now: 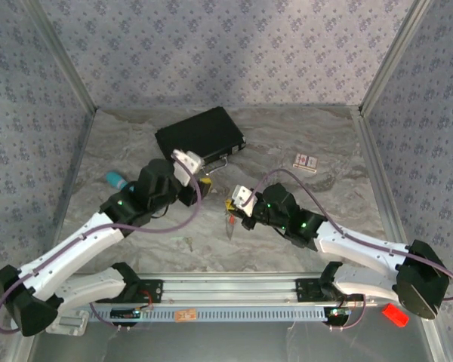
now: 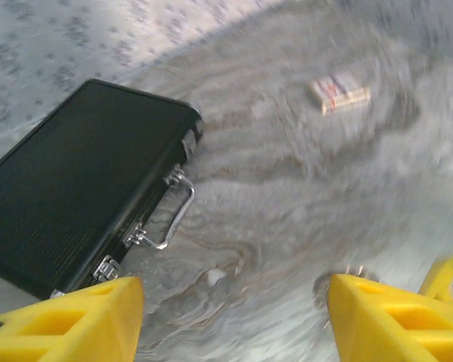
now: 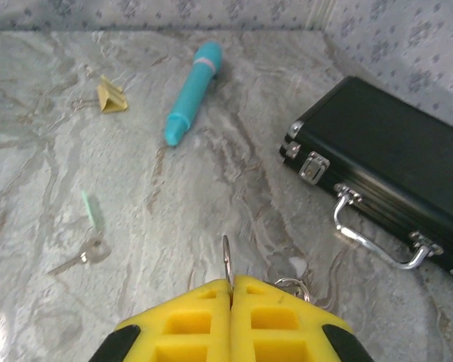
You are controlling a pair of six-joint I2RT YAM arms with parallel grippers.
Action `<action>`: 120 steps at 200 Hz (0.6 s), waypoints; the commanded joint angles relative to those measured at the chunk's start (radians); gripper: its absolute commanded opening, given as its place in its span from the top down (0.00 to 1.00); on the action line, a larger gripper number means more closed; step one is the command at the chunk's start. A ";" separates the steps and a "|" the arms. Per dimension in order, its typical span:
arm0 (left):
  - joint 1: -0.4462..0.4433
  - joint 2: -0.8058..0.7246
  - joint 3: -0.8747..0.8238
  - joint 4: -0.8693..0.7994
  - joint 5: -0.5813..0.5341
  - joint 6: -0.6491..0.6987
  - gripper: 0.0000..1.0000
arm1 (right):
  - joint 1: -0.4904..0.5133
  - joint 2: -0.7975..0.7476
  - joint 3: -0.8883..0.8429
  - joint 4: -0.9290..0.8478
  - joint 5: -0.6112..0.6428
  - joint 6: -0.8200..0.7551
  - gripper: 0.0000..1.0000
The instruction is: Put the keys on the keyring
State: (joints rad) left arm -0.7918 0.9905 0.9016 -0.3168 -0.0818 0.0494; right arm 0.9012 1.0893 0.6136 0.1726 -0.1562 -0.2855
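Note:
My right gripper (image 3: 231, 280) is shut on the keyring (image 3: 226, 259), a thin metal ring seen edge-on that sticks up from between the fingers. A second small ring (image 3: 291, 285) shows beside the right finger. A small reddish piece (image 1: 230, 223) hangs below the right gripper (image 1: 233, 203) in the top view. One silvery key (image 3: 90, 252) with a green piece at its end lies flat on the table to the left, also seen as the key (image 1: 187, 243) in the top view. My left gripper (image 2: 234, 320) stands open over bare table, just left of the right gripper, with nothing between its fingers (image 2: 75, 317).
A black case (image 1: 201, 136) with a metal handle lies at the back. A teal pen-like stick (image 3: 192, 92) and a small yellow folded piece (image 3: 112, 96) lie left of it. A small card box (image 1: 306, 161) sits at the back right. Patterned walls enclose the marble table (image 1: 325, 204).

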 commanded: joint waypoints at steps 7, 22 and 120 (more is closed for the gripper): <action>0.000 -0.009 -0.066 0.094 0.218 0.425 0.42 | -0.021 -0.026 0.081 -0.178 -0.091 -0.046 1.00; -0.001 -0.012 -0.089 0.083 0.309 0.486 0.50 | -0.028 -0.030 0.103 -0.234 -0.127 -0.082 1.00; -0.012 0.035 -0.204 0.216 0.656 0.578 0.64 | -0.030 0.007 0.257 -0.439 -0.220 -0.210 1.00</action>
State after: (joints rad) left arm -0.7952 1.0035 0.7143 -0.1810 0.4644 0.6132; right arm 0.8700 1.0851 0.8146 -0.2211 -0.3351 -0.4625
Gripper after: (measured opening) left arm 0.381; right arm 0.052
